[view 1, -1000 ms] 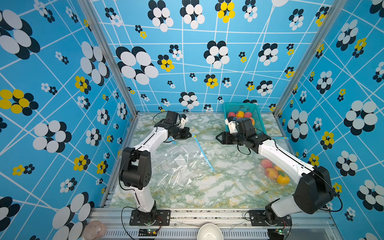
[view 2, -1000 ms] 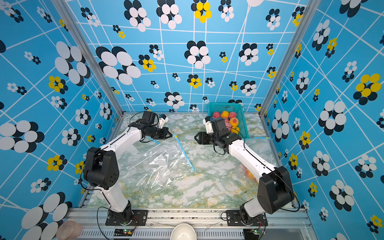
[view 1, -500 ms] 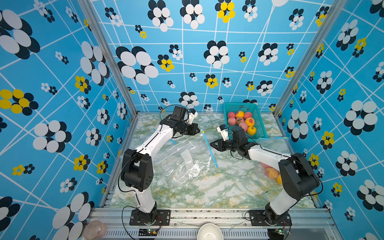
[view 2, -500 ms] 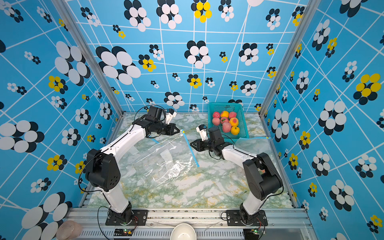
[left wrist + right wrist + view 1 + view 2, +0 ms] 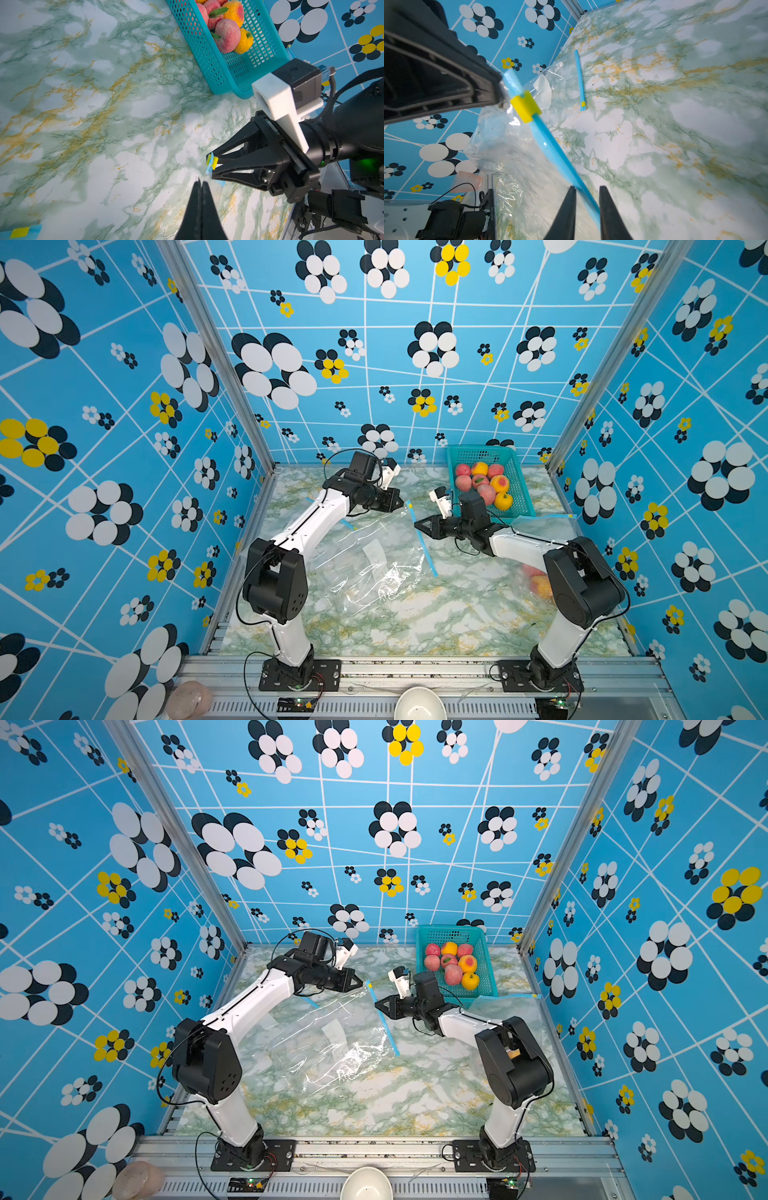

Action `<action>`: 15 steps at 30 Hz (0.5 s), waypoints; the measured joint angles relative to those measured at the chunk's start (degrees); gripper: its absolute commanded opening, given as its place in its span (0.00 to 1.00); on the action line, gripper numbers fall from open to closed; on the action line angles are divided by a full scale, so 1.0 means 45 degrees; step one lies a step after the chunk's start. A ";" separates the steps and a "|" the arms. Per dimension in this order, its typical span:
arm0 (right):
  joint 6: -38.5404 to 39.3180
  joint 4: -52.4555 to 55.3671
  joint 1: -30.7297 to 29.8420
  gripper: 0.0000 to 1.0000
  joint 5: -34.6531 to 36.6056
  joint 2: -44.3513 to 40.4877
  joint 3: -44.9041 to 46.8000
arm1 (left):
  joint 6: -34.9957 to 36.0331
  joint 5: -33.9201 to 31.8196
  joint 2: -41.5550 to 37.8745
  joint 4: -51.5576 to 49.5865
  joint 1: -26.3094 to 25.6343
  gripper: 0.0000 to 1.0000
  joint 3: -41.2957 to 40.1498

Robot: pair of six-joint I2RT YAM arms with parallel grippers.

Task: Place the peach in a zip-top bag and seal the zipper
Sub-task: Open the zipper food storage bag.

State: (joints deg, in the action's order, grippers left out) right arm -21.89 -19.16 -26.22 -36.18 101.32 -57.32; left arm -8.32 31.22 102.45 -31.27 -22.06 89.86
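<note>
Since a second ago the right gripper (image 5: 417, 526) has left the basket (image 5: 478, 455) and dropped to the bag (image 5: 374, 564). Its jaws are narrower now and straddle the blue zipper (image 5: 556, 151); pinching or not, can't tell. The left gripper (image 5: 400, 502), clamped on the bag's corner by the yellow slider (image 5: 525, 106), has dragged it toward the middle. The peaches (image 5: 484, 485) sit in the basket.

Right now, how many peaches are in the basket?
8 peaches show in the basket: three along the far row, three in the middle, two at the near end. More may be hidden underneath.
</note>
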 measured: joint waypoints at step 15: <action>-0.0350 -0.0432 -0.0175 0.15 -0.0879 -0.0321 0.0257 | 0.0000 -0.0136 0.0053 -0.0063 0.0005 0.00 0.0073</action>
State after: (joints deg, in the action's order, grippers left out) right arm -23.46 -21.10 -27.00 -40.14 99.88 -56.16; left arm -8.32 30.61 102.69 -31.55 -22.04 90.19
